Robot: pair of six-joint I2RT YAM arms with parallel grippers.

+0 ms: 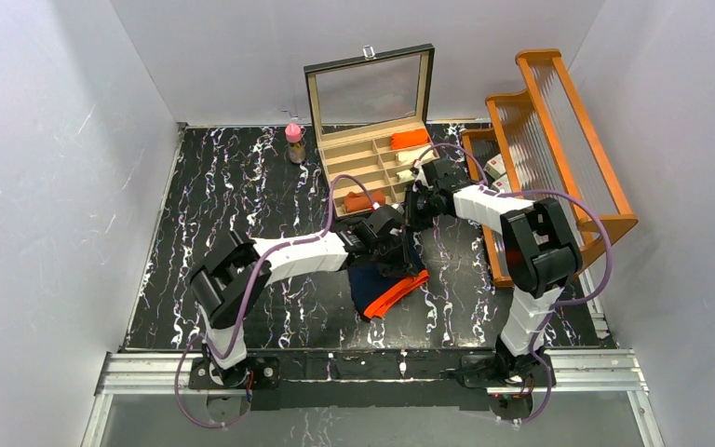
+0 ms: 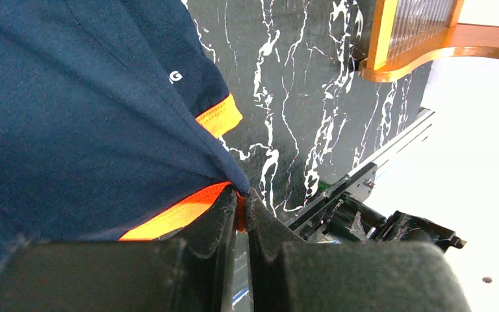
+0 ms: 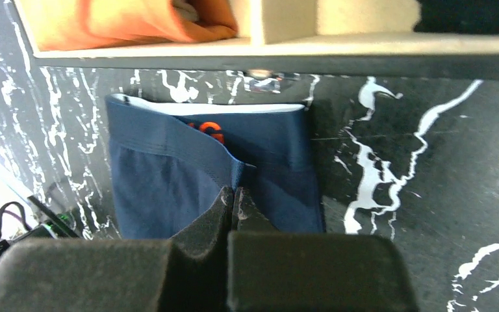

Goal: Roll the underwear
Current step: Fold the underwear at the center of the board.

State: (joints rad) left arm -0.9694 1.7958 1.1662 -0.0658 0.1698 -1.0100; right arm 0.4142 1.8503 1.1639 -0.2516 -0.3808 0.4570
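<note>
Squarely mid-frame in the top view, the navy underwear (image 1: 372, 287) lies on the black marbled bench (image 1: 242, 186), just below the compartment box (image 1: 354, 158). Its orange trim (image 1: 398, 293) runs diagonally from lower left to upper right. Only the left wrist view shows white lettering on the cloth, of which a "G" is readable. Only the right wrist view shows small orange lettering near the waistband, of which a "G" is readable. The left tool (image 2: 237, 203) is pressed together, pinching the orange-trimmed hem. The right tool (image 3: 234, 195) is likewise closed on a fold of the navy cloth. The rust-orange underwear (image 3: 123, 23) sits bundled in a box compartment, upper left of the right wrist view. A wooden rack (image 1: 559, 130) stands at the right.
</note>
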